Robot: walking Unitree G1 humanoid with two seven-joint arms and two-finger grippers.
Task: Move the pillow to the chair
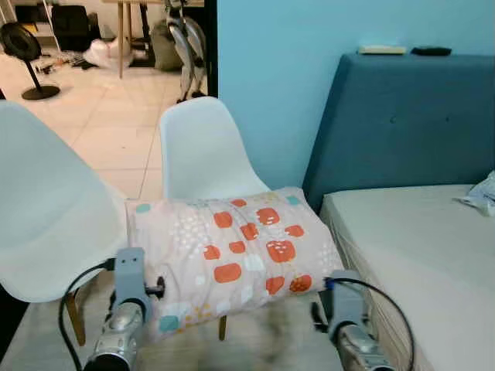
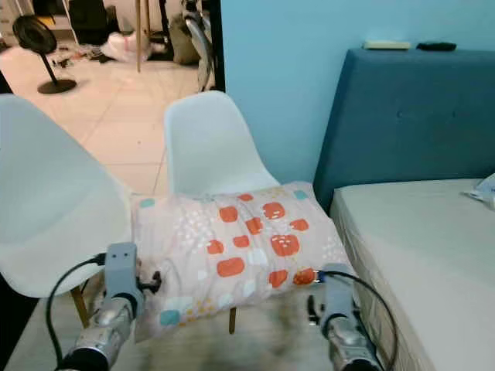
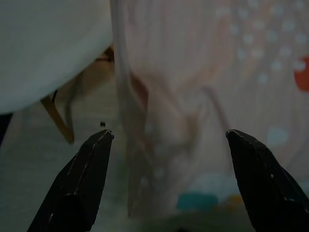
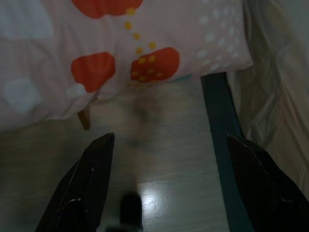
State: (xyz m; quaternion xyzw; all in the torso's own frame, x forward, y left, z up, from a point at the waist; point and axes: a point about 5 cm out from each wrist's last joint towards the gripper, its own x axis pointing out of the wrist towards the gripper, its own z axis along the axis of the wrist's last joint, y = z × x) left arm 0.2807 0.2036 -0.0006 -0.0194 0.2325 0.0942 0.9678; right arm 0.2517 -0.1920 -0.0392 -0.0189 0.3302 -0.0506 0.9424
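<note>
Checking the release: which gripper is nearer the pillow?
Left. The left gripper is open right at the pillow near its left edge; the right gripper, also open, sits below its right corner over the floor.

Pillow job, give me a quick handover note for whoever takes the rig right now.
Left gripper: open, empty, facing the pillow's left edge.
Right gripper: open, empty, below the pillow's right corner, over the floor.
Patterned pillow: lying on the seat of the white chair beside the bed, overhanging the front edge.
Done: pillow is on the chair, both grippers are off it.
Left: check the pillow sits steady, then pull the arms clear.
</note>
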